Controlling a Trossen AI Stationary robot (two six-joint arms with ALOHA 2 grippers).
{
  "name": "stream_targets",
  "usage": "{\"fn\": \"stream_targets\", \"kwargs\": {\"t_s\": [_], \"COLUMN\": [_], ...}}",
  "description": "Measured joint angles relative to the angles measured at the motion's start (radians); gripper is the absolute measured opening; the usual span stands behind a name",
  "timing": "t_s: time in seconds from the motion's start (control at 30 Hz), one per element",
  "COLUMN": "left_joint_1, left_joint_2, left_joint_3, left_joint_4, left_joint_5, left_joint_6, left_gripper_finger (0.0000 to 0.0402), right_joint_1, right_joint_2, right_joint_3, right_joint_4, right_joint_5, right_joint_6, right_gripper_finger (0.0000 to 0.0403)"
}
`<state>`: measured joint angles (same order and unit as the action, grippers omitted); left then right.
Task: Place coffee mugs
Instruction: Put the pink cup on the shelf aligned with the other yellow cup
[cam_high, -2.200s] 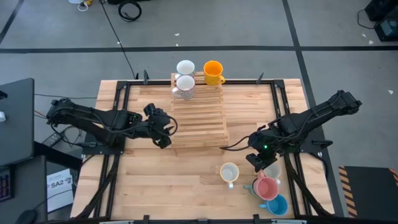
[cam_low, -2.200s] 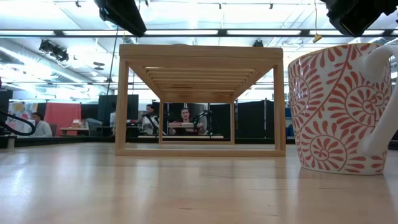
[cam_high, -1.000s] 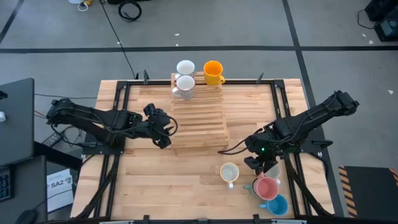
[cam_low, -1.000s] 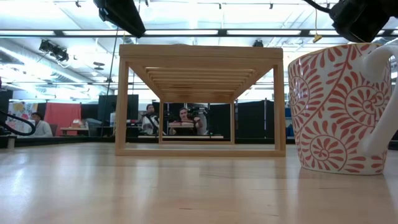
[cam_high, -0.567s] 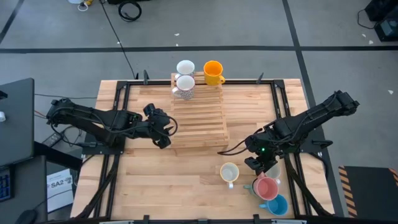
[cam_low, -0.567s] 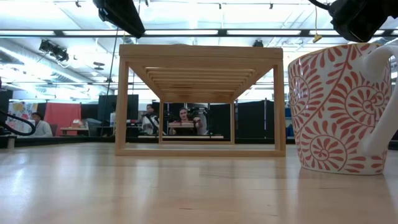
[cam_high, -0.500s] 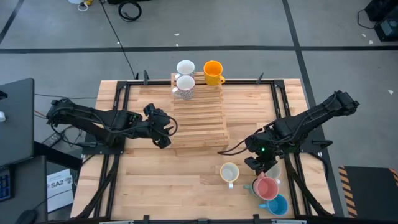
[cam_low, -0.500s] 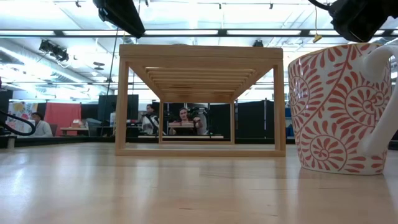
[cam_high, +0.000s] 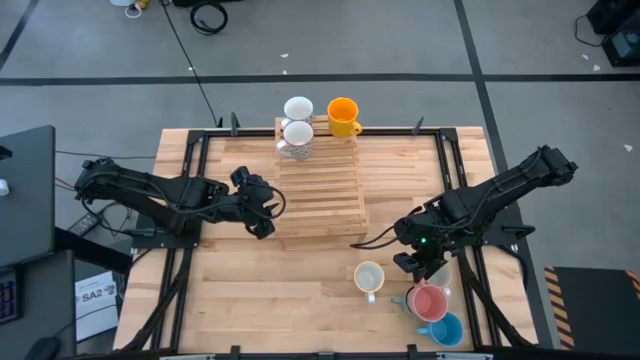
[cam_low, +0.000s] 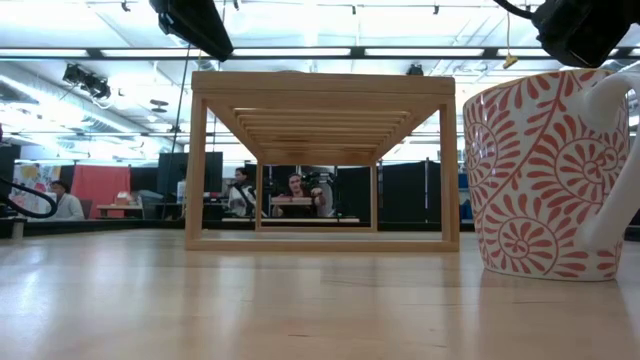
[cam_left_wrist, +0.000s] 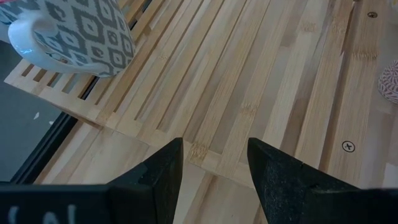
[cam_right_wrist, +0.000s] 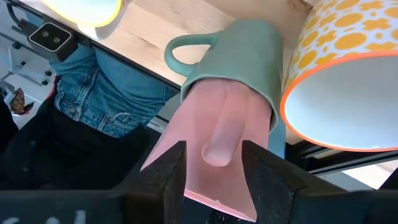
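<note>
jaws apart, right gripper (cam_high: 424, 266) unmoved above pink mug (cam_high: 430, 301)

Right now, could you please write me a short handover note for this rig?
Left gripper: open, empty, beside the wooden rack.
Right gripper: open, over the pink mug, not gripping it.
Done: white mug, grey-patterned mug and orange mug at the rack's far end.
Left: pink mug, cream mug, blue mug and green mug, clustered on the table by the right arm.
</note>
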<state>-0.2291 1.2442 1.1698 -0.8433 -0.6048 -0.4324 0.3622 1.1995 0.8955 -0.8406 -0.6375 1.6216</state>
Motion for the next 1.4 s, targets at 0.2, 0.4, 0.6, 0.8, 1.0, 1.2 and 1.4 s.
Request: {"fn": "stream_targets", "kwargs": {"t_s": [0.2,0.4,0.6,0.8,1.0,1.2,1.4], "left_joint_1": [0.0,0.0,0.0,0.0,0.0,0.0,0.0], "left_joint_2": [0.0,0.0,0.0,0.0,0.0,0.0,0.0], "left_joint_3": [0.0,0.0,0.0,0.0,0.0,0.0,0.0], "left_joint_4": [0.0,0.0,0.0,0.0,0.0,-0.007,-0.006], "left_joint_5": [0.0,0.0,0.0,0.0,0.0,0.0,0.0], "left_joint_6": [0.0,0.0,0.0,0.0,0.0,0.0,0.0], "left_gripper_finger": [0.0185,0.0185,0.0185,0.0185,0.0185,0.0185,0.0185], "right_joint_1": [0.0,0.0,-0.001,0.0,0.002,0.002,0.002], "right_joint_2": [0.0,0.0,0.0,0.005,0.037,0.059,0.059], "right_joint_3": [0.0,0.0,0.0,0.0,0.0,0.0,0.0], "right_joint_4": [0.0,0.0,0.0,0.0,-0.004,-0.006,-0.005], "right_joint_5": [0.013,0.026,0.069,0.069,0.047,0.014,0.015], "right_joint_6": [0.001,0.025,0.025,0.025,0.025,0.0,0.001], "right_gripper_finger": [0.0145,0.0135,0.0134,0.0134,0.0132,0.0118,0.0088]}}
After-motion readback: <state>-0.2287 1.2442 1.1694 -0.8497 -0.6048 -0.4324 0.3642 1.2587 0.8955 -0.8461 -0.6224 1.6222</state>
